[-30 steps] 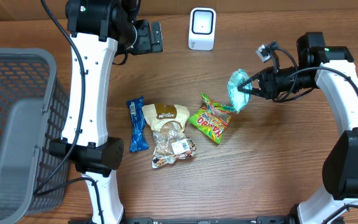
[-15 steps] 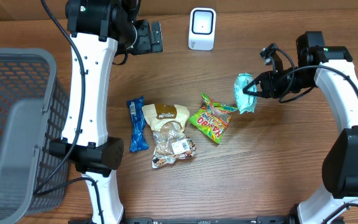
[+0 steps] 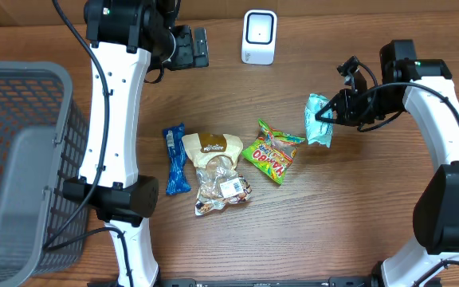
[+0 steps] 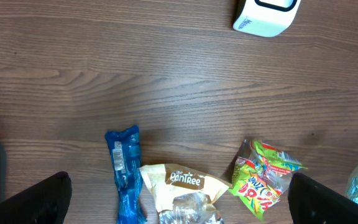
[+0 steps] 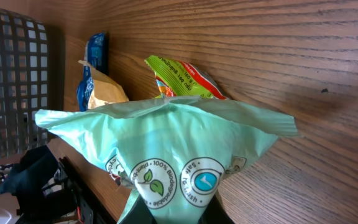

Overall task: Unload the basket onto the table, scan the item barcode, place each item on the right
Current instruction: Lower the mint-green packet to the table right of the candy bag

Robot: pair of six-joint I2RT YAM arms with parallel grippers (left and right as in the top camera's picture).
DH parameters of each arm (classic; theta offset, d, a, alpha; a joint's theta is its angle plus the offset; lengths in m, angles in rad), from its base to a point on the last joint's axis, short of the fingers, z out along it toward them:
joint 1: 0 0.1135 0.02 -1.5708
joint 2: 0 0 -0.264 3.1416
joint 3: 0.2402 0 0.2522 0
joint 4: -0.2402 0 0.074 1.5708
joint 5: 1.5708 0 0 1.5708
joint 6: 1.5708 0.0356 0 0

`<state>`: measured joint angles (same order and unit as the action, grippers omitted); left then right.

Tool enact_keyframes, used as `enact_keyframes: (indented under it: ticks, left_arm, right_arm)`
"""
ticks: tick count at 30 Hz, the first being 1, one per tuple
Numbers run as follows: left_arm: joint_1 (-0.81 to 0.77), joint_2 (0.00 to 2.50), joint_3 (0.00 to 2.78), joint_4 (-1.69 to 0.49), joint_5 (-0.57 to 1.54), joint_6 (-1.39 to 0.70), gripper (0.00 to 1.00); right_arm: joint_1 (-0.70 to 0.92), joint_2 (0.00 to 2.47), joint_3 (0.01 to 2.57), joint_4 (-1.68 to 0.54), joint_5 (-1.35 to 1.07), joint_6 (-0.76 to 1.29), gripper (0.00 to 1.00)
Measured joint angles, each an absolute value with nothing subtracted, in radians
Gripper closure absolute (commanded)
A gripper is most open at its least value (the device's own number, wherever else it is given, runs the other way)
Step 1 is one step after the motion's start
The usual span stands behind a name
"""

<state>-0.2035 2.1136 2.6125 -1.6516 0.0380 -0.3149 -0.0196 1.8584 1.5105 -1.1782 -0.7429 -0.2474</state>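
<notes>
Overhead: right pincer [image 3: 326,115] clamps green pouch [image 3: 317,121]; we lower it toward table, away from scanner [image 3: 259,37], forward-left of pincer.

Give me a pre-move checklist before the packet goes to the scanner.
1. Right gripper shut on the mint packet: ok.
2. Barcode found on the packet: cannot tell, none shows in any view.
3. Scanner front unblocked: ok.
4. Bare table between packet and scanner: ok.
5. Left gripper open, holding nothing: ok.
</notes>
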Motion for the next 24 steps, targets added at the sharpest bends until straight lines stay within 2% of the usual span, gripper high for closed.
enact_keyframes:
  ticks: [18,22,24]
  left_arm:
    - [-0.204,2.114,2.613,-1.652,0.038,-0.315,0.0]
    - [-0.204,2.114,2.613,-1.652,0.038,-0.315,0.0]
    - [-0.204,2.114,2.613,-1.652,0.038,-0.315,0.0]
  right_arm:
    - [-0.02,1.858,1.51,-1.176,-0.627,-0.106,0.96]
    - [-0.019,1.858,1.51,-1.159,-0.482,0.004,0.96]
    - [-0.019,1.858,1.51,-1.159,-0.38,0.064,0.9]
